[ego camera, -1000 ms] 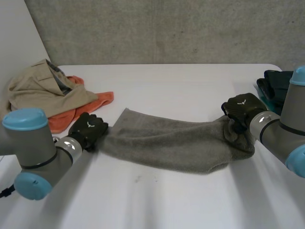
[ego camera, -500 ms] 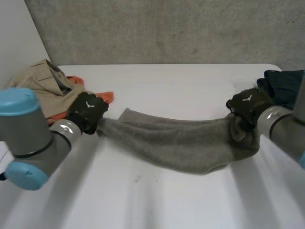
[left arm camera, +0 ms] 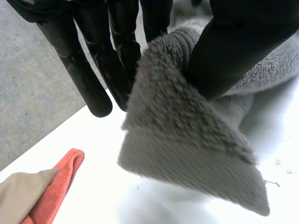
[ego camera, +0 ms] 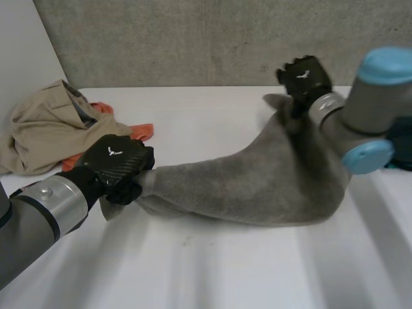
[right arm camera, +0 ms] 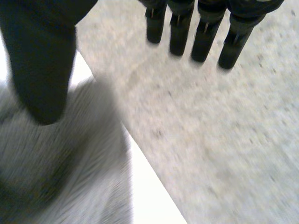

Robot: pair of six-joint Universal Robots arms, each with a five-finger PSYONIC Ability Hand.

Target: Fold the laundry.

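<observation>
White bench (ego camera: 206,270): left robot hand (ego camera: 119,166) pinches the towel (ego camera: 257,187) at 8 o'clock, the right robot hand's (ego camera: 301,76) hold I can't tell; I'd pull it taut.

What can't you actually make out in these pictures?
- Head view: the dark cloth is mostly covered by the right arm and cut off by the picture's edge.
- Head view: the orange cloth is mostly buried under the crumpled beige garment.
- Head view: the grey fleecy towel hides its underside and full outline, being bunched between the left hand and the right hand.
</observation>
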